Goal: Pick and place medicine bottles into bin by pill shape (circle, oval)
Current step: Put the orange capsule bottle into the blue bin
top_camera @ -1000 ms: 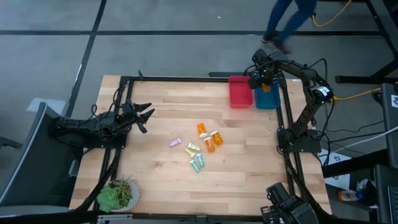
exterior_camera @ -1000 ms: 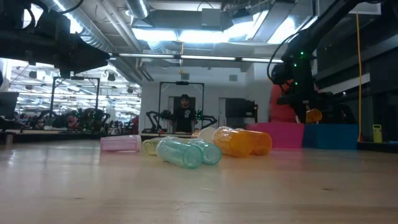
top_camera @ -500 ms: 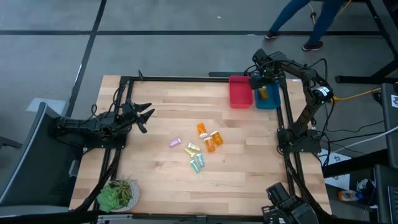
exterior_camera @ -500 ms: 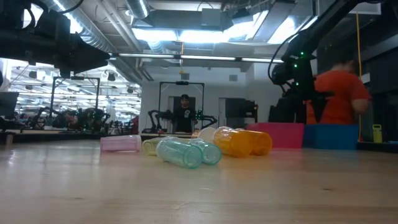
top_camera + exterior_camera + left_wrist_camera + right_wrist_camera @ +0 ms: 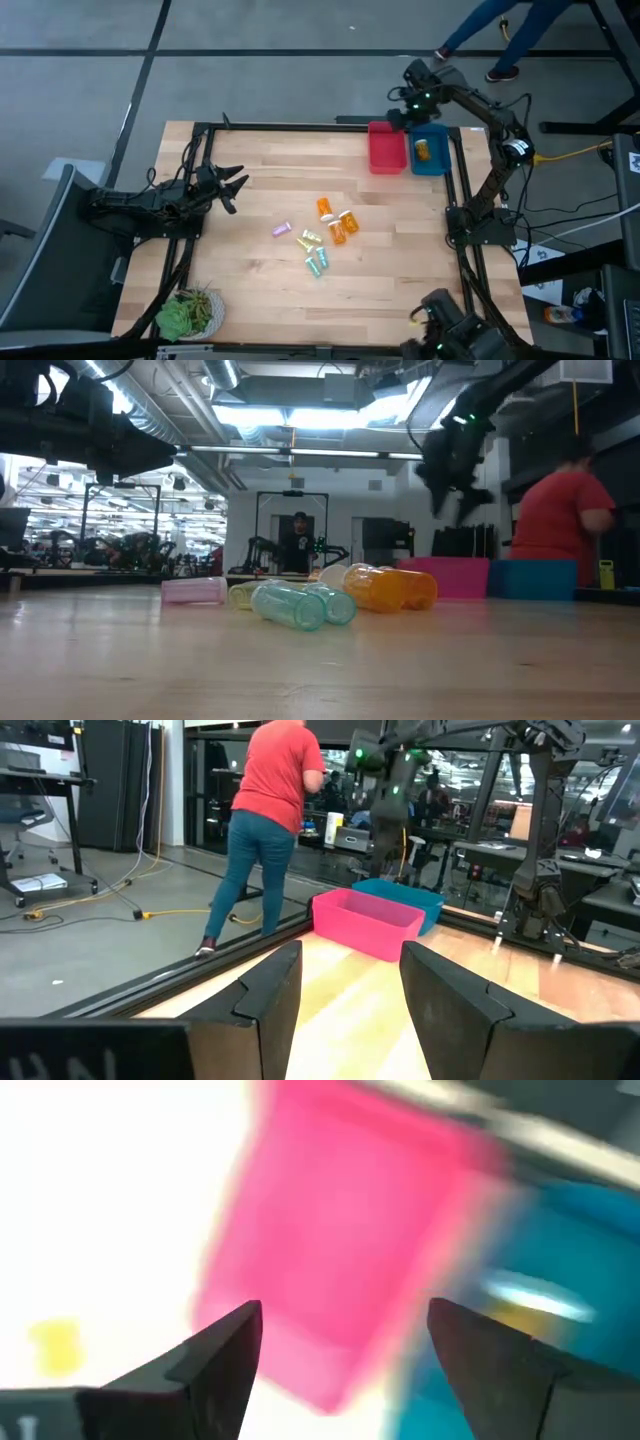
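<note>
Several small bottles lie on their sides in a cluster at the table's middle: orange ones [image 5: 338,222], a purple one [image 5: 281,230], two yellow ones [image 5: 308,240] and teal ones [image 5: 316,263]. They also show in the low view [image 5: 300,600]. One orange bottle [image 5: 421,150] lies in the blue bin [image 5: 432,162]. The pink bin [image 5: 386,150] stands beside it. My right gripper [image 5: 398,112] is open and empty, raised over the far edge by the pink bin [image 5: 345,1350]. My left gripper [image 5: 238,188] is open and empty at the table's left [image 5: 350,980].
A potted plant [image 5: 188,312] stands at the near left corner. A person in a red top [image 5: 560,510] walks behind the table's far right side. A black frame [image 5: 300,124] runs along the table's far edge.
My right gripper held an orange bottle over the blue bin and has let it go; the bottle now lies in that bin. The gripper has then risen and moved toward the far edge and the pink bin. A person has walked past behind the table.
</note>
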### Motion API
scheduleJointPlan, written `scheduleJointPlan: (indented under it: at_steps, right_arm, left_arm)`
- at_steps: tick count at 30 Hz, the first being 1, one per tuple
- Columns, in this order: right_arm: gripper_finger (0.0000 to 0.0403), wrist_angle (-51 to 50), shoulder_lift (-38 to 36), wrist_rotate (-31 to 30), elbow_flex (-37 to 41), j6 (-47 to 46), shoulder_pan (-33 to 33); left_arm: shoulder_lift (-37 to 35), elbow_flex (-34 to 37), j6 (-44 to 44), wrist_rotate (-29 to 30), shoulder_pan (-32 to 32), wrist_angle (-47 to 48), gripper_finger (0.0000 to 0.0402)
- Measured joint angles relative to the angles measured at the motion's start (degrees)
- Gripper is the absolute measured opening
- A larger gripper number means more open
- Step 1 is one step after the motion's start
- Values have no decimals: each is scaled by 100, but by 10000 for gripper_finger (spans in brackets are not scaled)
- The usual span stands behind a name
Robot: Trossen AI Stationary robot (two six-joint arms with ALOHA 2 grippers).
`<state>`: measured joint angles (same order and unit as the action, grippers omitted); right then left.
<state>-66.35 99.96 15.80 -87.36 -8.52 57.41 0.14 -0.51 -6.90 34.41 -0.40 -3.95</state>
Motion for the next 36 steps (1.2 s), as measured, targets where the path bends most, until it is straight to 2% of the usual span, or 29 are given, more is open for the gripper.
scheduleJointPlan:
  at_steps: [5,8,15,19,25,31,36]
  right_arm:
    - [287,307,0,1410,-56,670,-858]
    - [287,437,0,1523,-45,901,-1455]
    - [287,530,0,702,-45,332,-2800]
    - [287,553,-36,587,-49,-219,-3331]
    - [287,413,-42,239,-166,-795,-3742]
    - [287,115,-55,-817,-130,-1280,-4087]
    - [287,265,-55,-1477,-129,-1894,-4351]
  left_arm:
    - [0,0,0,0,1,-2,166]
    - [0,0,0,0,2,0,166]
    - [0,0,-2,0,0,-2,166]
    - [2,0,-26,0,0,-2,166]
    - [0,0,-9,0,2,-2,166]
    - [0,0,-18,-2,2,-1,166]
    - [0,0,-44,-2,2,-2,166]
